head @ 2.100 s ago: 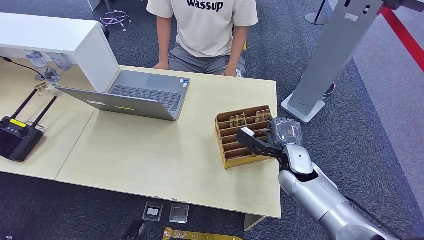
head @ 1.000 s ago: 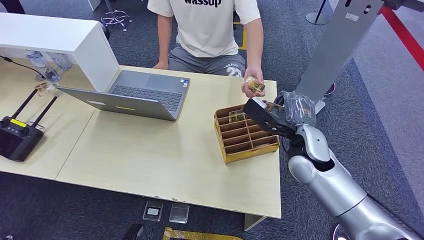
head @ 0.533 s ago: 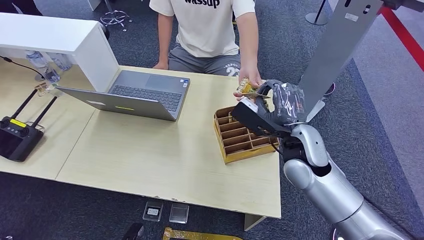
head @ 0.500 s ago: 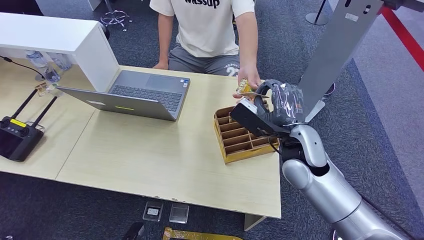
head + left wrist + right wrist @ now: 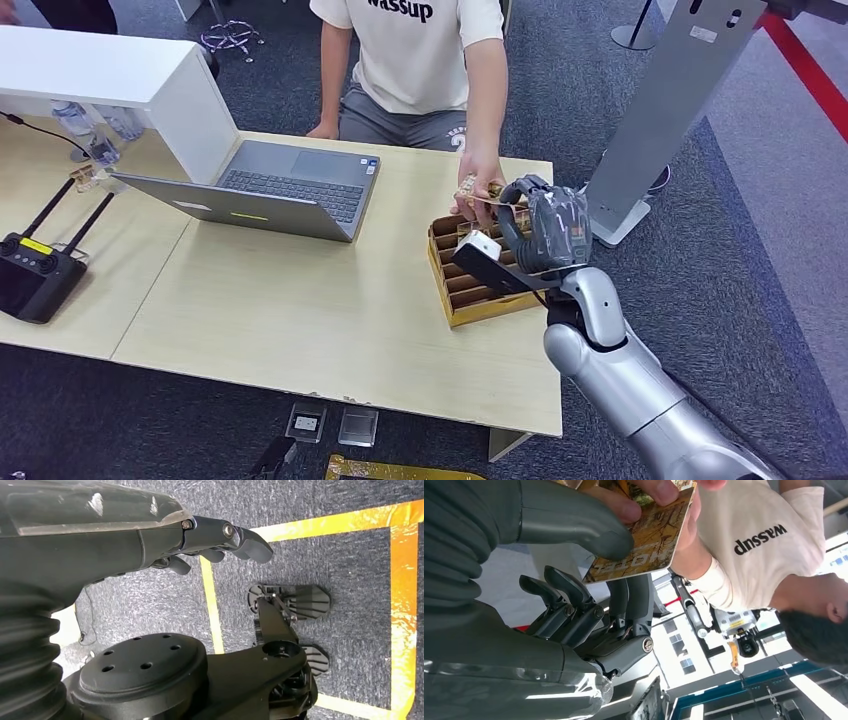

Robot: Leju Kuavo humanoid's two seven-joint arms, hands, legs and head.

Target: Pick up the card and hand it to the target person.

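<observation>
since the prior frame the right hand (image 5: 540, 232) has moved left, meeting the person's hand (image 5: 478, 198) above the table's far right edge (image 5: 540, 160). slotted wooden card box (image 5: 470, 300) beneath holds another card. thumb pinches the printed brown card (image 5: 651, 535), also grasped by the person's fingers. left hand (image 5: 220, 540) hangs open, holding nothing.

Card (image 5: 649, 535) partly covered by grey thumb and person's hand (image 5: 659, 492); upper edge cropped. Card holder (image 5: 480, 270) partly behind right hand (image 5: 535, 230).
</observation>
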